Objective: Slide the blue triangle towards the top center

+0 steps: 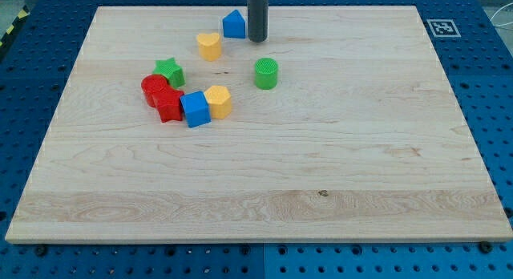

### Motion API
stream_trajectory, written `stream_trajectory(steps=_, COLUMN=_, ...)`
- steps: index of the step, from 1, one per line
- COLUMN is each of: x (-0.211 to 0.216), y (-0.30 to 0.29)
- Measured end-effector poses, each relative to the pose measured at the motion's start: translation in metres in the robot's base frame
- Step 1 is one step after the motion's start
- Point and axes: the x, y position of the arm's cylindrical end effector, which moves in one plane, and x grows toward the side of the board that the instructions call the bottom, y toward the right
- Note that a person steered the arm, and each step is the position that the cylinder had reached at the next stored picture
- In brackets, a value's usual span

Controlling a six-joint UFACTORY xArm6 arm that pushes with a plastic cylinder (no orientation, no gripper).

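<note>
The blue triangle [234,24] sits near the view's top, a little left of the centre of the wooden board [337,151]. My tip [256,40] stands just to the right of the blue triangle, close beside it; I cannot tell if they touch. The dark rod rises from it out of the view's top.
A yellow heart-shaped block [209,46] lies below and left of the blue triangle. A green cylinder [266,73] is below my tip. A cluster at the left holds a green star [170,70], a red cylinder [153,88], a red star [167,105], a blue cube [195,108] and a yellow block [218,100].
</note>
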Motion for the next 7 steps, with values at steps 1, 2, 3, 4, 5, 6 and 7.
stream_trajectory(steps=1, x=0.000, y=0.000)
stream_trajectory(steps=2, x=0.014, y=0.001)
stream_trajectory(steps=3, x=0.013, y=-0.002)
stream_trajectory(steps=4, x=0.001, y=-0.004)
stream_trajectory(steps=5, x=-0.009, y=-0.004)
stream_trajectory(steps=6, x=-0.009, y=-0.003)
stream_trajectory(steps=7, x=0.011, y=0.011)
